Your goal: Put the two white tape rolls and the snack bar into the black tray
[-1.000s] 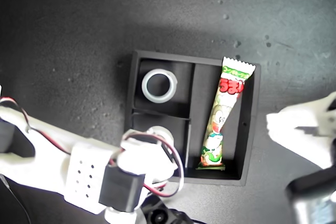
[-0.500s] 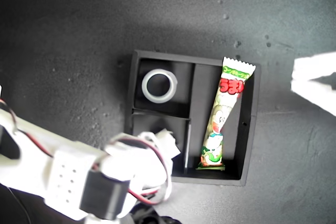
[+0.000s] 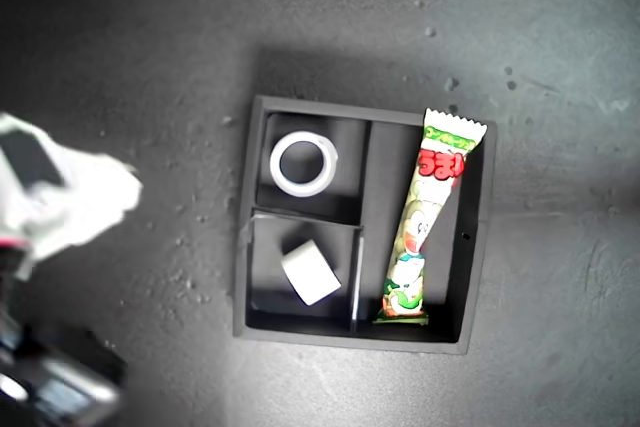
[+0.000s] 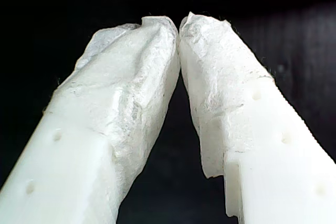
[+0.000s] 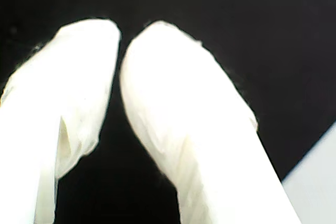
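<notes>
The black tray (image 3: 330, 112) lies in the middle of the exterior view. A plain white tape roll (image 3: 303, 163) lies flat in its far small compartment. The other white tape roll (image 3: 311, 272) rests tilted on its side in the near small compartment. The snack bar (image 3: 428, 222) lies lengthwise in the long compartment, its top end over the rim. My first gripper (image 4: 179, 22) is shut with its tips touching and nothing between them. My second gripper (image 5: 121, 40) is shut and empty over a dark surface. A blurred white arm (image 3: 65, 202) is at the exterior view's left, away from the tray.
The tray sits on a dark grey speckled surface (image 3: 560, 67). A dark blurred part of the arm (image 3: 50, 387) fills the exterior view's lower left corner. A pale patch (image 5: 315, 182) shows beside my second gripper's fingers.
The arm that hung over the tray's near small compartment has pulled back to the exterior view's left, leaving the tape roll there. The arm at the exterior view's right has left the view.
</notes>
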You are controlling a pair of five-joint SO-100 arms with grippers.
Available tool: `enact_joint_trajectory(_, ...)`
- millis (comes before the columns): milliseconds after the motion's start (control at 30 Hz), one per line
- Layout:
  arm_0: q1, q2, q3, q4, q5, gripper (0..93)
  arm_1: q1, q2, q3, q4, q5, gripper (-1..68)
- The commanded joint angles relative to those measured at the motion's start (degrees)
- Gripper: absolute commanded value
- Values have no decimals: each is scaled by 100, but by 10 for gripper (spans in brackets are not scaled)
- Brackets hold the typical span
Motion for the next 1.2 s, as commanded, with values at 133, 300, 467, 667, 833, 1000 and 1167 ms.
enact_joint_trajectory(133, 229, 2417, 3331, -1485, -633, 2, -316, 3111, 5581, -2153, -413, -7)
enact_joint_trajectory(300, 598, 3779, 5599, -2549, -1063, 1, -545, 4658, 8323, -3190, -879, -7)
enact_joint_trajectory(467, 1037, 4939, 7049, -2830, -1477, 1, -598, 6205, 10230, -3454, -1204, -6)
enact_joint_trajectory(667, 1371, 5396, 7963, -2988, -1758, 1, -387, 7128, 11865, -3454, -1046, -6)
enact_joint_trajectory(833, 1477, 6152, 8754, -2953, -1907, 1, -369, 7128, 12454, -3340, -914, -4)
enact_joint_trajectory(1000, 1512, 6882, 9650, -3050, -1828, 29, -633, 7075, 12454, -2285, -308, -1)
enact_joint_trajectory(1167, 1564, 6882, 10011, -3006, -2065, 48, -492, 7066, 12454, -2276, -2435, 0)
